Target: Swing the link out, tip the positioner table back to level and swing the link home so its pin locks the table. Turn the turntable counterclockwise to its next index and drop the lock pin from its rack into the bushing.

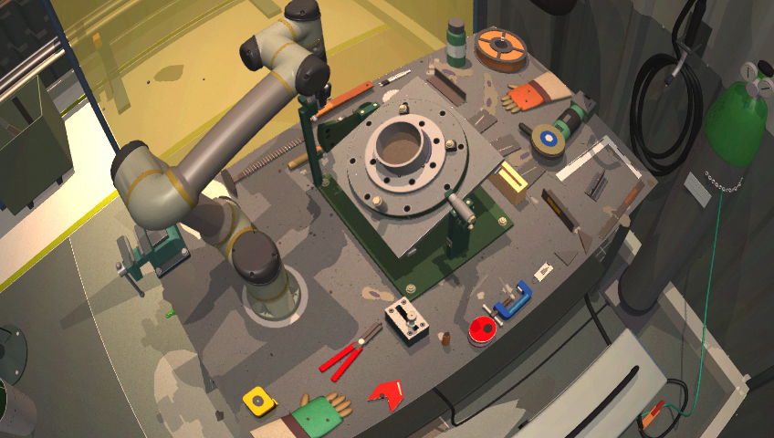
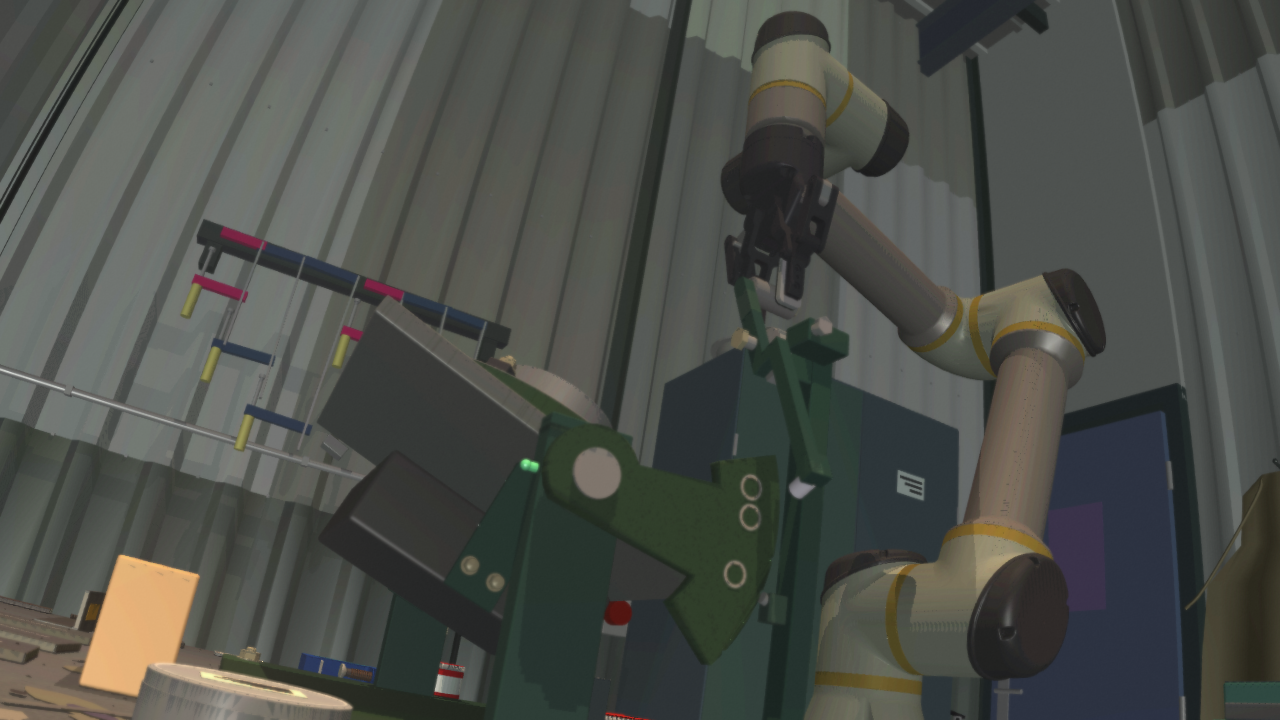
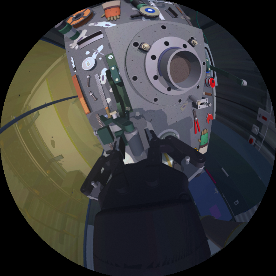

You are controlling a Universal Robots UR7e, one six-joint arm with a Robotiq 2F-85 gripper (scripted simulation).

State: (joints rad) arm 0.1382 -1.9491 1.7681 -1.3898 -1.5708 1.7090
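Note:
The green link [image 2: 792, 394] hangs from the top of its post, swung out from the sector plate [image 2: 667, 528], its white pin tip [image 2: 799, 488] clear of the plate's holes. The link's grey handle [image 3: 135, 141] sits between the fingers of my gripper [image 3: 135, 150], which is open and holds nothing. My gripper [image 2: 772, 279] is right at the link's upper end. The positioner table [image 1: 413, 163] is tilted. Its turntable [image 1: 404, 154] carries a flanged ring. The lock pin [image 1: 461, 207] rests on its green rack at the table's near right side.
The green post [image 1: 310, 144] stands just below my wrist. An orange bar [image 1: 343, 99] and a threaded rod [image 1: 269, 160] lie on the bench beside it. A vise [image 1: 155, 252] sits at the bench's left edge. Pliers [image 1: 350, 353] and a clamp [image 1: 510, 304] lie toward the front.

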